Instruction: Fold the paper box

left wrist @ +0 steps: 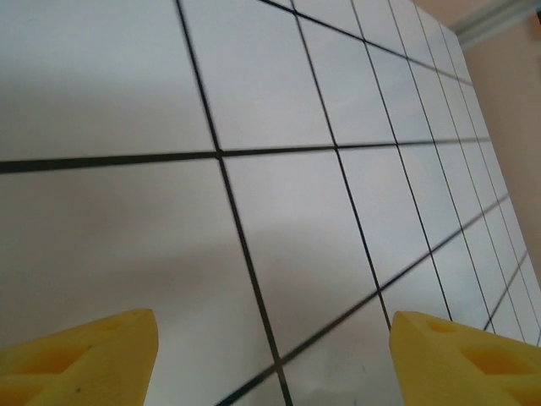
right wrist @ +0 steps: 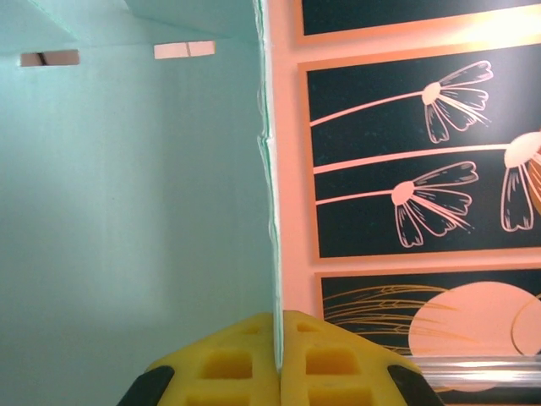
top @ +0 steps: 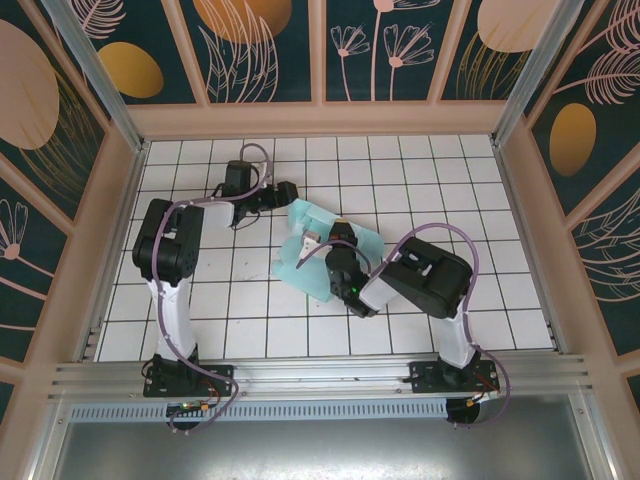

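Observation:
The paper box point(top: 345, 262) is pale light-blue card, partly folded, lying just right of the middle of the tiled table. My right gripper point(top: 331, 240) reaches into it from the near side. In the right wrist view its yellow fingers point(right wrist: 245, 364) are pressed together on the thin edge of an upright panel of the paper box point(right wrist: 127, 211); the right gripper point(right wrist: 277, 359) is shut on that panel. My left gripper point(top: 287, 191) sits just beyond the box's far-left corner. The left gripper point(left wrist: 275, 364) is open over bare tiles, with nothing between its yellow fingertips point(left wrist: 93, 355).
The white tiled table point(top: 200, 310) is fenced by peach-framed walls with dark flower panels point(top: 260, 50). An aluminium rail point(top: 320, 375) runs along the near edge by both arm bases. Bare tiles lie left of and in front of the box.

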`<state>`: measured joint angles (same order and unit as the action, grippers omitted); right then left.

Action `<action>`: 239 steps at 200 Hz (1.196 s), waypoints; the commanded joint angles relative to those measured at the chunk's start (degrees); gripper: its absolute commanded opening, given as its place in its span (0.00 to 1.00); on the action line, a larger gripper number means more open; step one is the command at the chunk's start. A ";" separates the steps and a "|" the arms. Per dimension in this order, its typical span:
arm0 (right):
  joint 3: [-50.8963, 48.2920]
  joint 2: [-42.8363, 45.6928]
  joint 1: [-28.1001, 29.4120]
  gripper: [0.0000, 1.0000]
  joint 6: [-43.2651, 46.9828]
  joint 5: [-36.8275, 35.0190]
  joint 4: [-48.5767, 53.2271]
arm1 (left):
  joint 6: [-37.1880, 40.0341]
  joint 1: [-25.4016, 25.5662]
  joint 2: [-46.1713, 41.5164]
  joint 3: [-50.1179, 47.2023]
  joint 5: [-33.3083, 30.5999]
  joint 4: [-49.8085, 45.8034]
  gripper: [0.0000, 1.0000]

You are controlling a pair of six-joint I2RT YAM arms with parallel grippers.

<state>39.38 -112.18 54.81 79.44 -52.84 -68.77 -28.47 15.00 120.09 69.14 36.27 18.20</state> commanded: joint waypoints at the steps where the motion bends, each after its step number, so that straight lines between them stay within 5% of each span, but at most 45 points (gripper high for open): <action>1: 1.82 2.91 0.26 0.00 -8.23 1.99 8.41 | 3.95 1.33 -3.73 -4.81 4.85 1.44 0.72; 85: 3.32 2.27 -0.61 0.00 -9.10 2.95 11.30 | 4.49 2.59 -10.25 -17.92 2.24 11.50 0.73; 145: 5.00 4.91 -0.84 0.00 -17.69 5.09 23.29 | 1.34 2.71 -12.35 -28.60 4.53 35.13 0.74; 218: 5.43 5.75 -0.49 0.00 -19.30 7.21 26.26 | 5.55 4.43 -9.09 -24.63 3.13 29.79 0.71; 239: 6.18 6.34 -0.48 0.00 -21.24 8.51 29.96 | 6.93 4.72 -8.31 -23.59 2.78 27.86 0.57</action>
<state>44.73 -106.83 53.89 63.61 -49.28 -45.54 -24.43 19.14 110.43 43.40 38.98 47.22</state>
